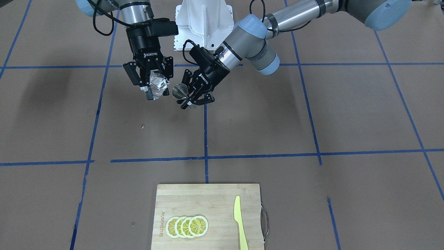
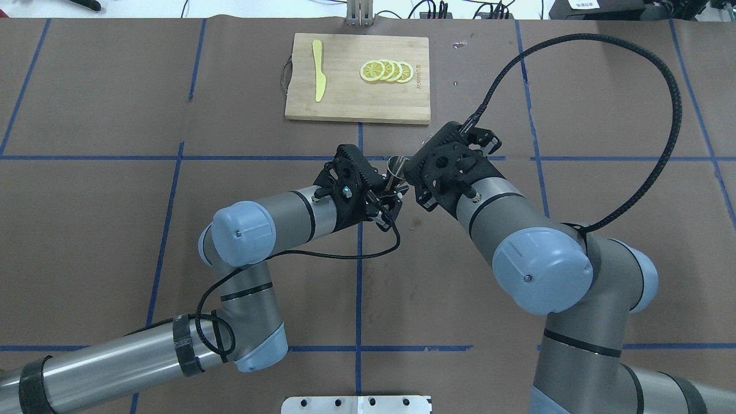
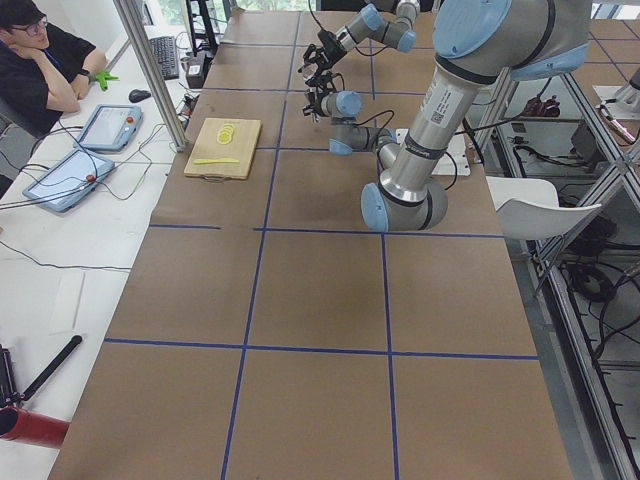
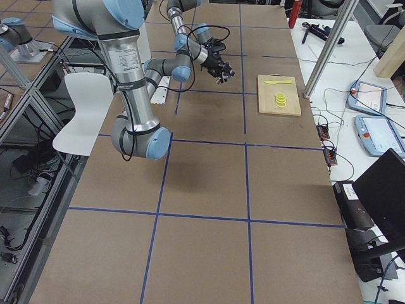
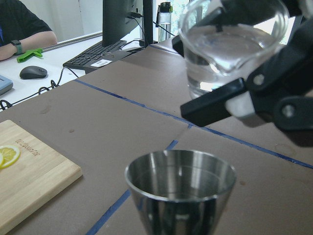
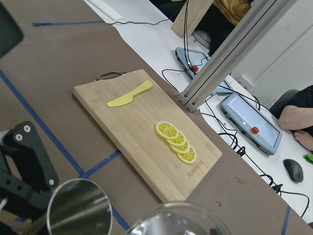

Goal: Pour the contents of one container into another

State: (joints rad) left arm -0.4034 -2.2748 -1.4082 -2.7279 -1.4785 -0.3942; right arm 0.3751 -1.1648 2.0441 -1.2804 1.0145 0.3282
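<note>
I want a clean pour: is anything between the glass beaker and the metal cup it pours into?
Nothing visible is. The glass beaker, held by the right gripper, hangs just above and beyond the metal cup in the left gripper, with only open air between spout and rim.

one glass beaker [image 1: 159, 84], one steel cup [image 1: 180, 91], one board [image 1: 208, 198], four lemon slices [image 1: 187, 226], one knife [image 1: 239, 222]

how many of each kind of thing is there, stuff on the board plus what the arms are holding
lemon slices: 4
yellow knife: 1
cutting board: 1
metal cup: 1
glass beaker: 1
total: 8
</note>
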